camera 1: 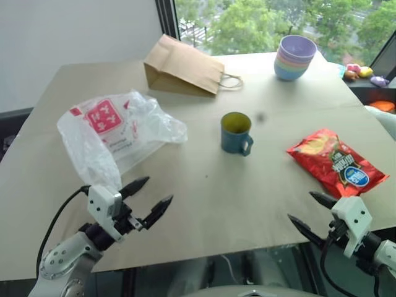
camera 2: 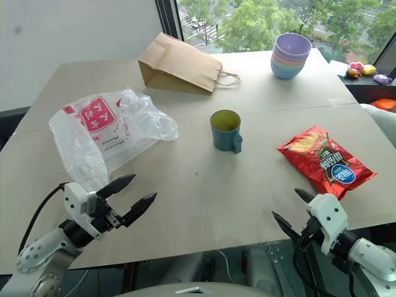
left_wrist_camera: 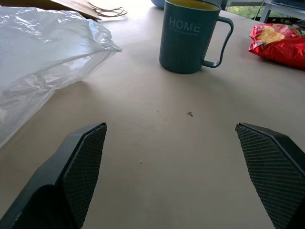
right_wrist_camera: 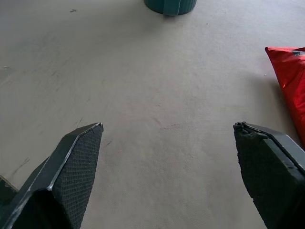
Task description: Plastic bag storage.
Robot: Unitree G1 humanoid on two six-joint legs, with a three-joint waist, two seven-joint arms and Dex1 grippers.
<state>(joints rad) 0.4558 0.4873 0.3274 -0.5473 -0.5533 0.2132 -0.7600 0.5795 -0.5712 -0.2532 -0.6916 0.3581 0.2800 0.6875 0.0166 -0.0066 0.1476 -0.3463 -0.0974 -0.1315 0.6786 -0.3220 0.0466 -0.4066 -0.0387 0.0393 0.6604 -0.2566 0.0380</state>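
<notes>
Left gripper (camera 1: pixel 146 197) spread wide and empty, hovering over the near left table (camera 1: pixel 204 204) edge, just short of the bag (camera 1: pixel 114 133). Right gripper (camera 1: pixel 309 211) likewise spread and empty, near right, close to the chip packet (camera 1: pixel 337 162). Bag crumpled flat on the left; mug (camera 1: pixel 236 132) at centre, paper bag (camera 1: pixel 182 67) and bowls (camera 1: pixel 294 57) far.

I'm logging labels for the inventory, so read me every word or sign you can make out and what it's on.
"HOME": on the side of the mug.
Plastic bag: red-pink square logo with white marks and small print below, too blurred to read.
Chip packet: brand lettering and a blue round badge, too small to read.
Paper bag: no text seen.
</notes>
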